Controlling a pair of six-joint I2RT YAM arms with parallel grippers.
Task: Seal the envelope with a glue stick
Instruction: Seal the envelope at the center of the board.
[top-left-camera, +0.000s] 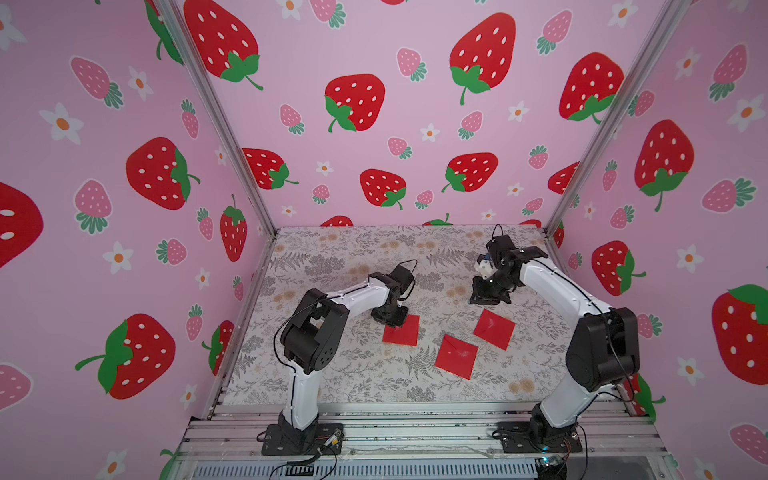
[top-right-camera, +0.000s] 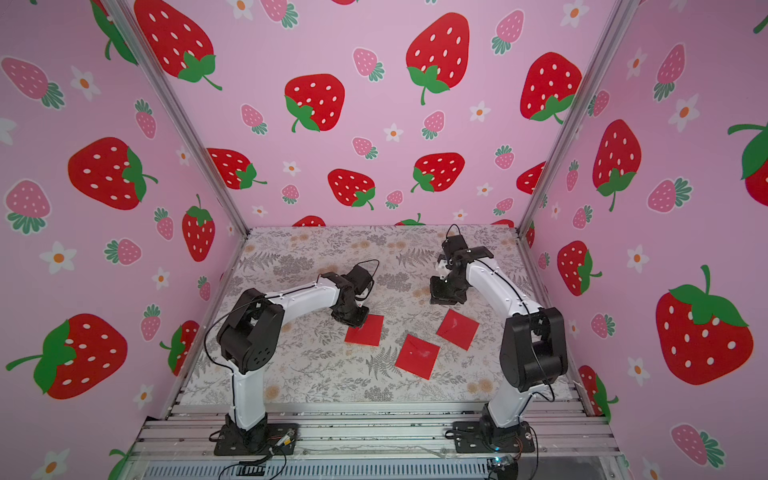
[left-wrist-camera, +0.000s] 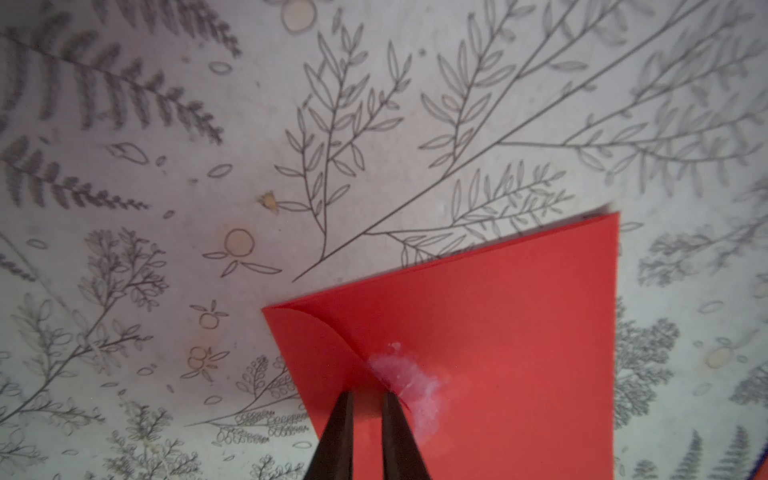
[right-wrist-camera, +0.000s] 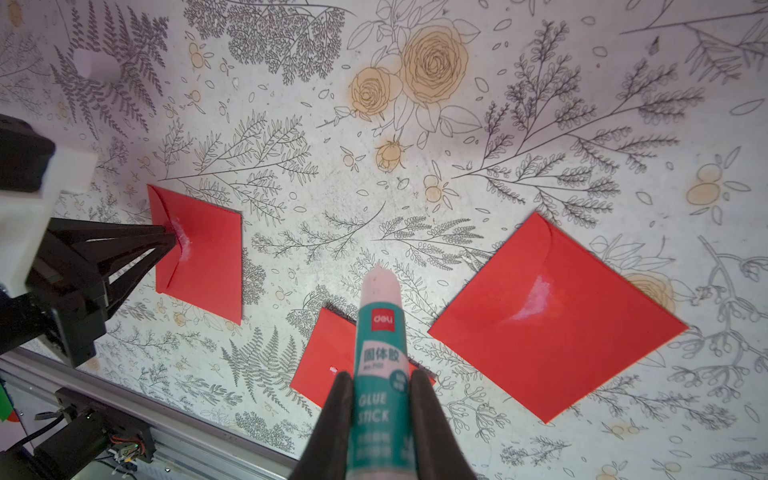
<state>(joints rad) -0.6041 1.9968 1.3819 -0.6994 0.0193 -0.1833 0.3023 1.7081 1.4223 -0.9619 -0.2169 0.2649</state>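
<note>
Three red envelopes lie on the floral table. My left gripper is slightly open, its tips pressing on the folded flap of the left envelope, beside a white glue smear. My right gripper hovers above the table behind the other envelopes. It is shut on the glue stick, a white tube with a teal label, tip pointing out past the fingers. The glue stick is almost hidden in both top views.
The middle envelope and the right envelope lie with flaps down, each showing a glue smear. A metal rail runs along the table's front edge. Strawberry-print walls close in three sides.
</note>
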